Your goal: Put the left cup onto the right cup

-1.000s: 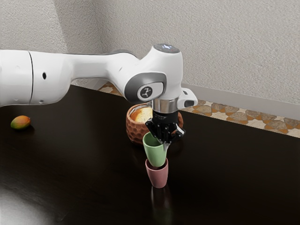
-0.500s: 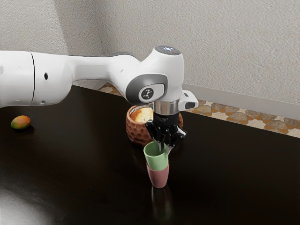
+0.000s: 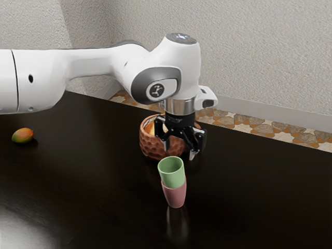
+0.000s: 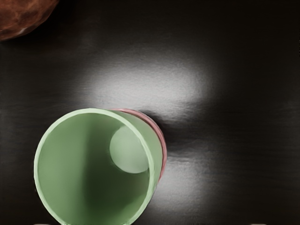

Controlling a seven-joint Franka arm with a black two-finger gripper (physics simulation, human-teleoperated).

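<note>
The green cup [image 3: 171, 171] is sitting nested in the mouth of the pink cup [image 3: 175, 195], and the two are standing as one stack on the dark table [image 3: 78, 202]. My gripper [image 3: 179, 152] is hanging just above the stack, with its black fingers spread apart and touching neither cup. Just behind the gripper, a brown dimpled bowl [image 3: 151, 140] is resting on the table, near the stack but apart from it. A small orange-green fruit [image 3: 23, 135] is lying well apart, toward the exterior view's left. Through the wrist camera I am looking down into the green cup's hollow, with a sliver of the pink cup's rim showing along one side and a pale glare spreading across the tabletop beyond the stack.
</note>
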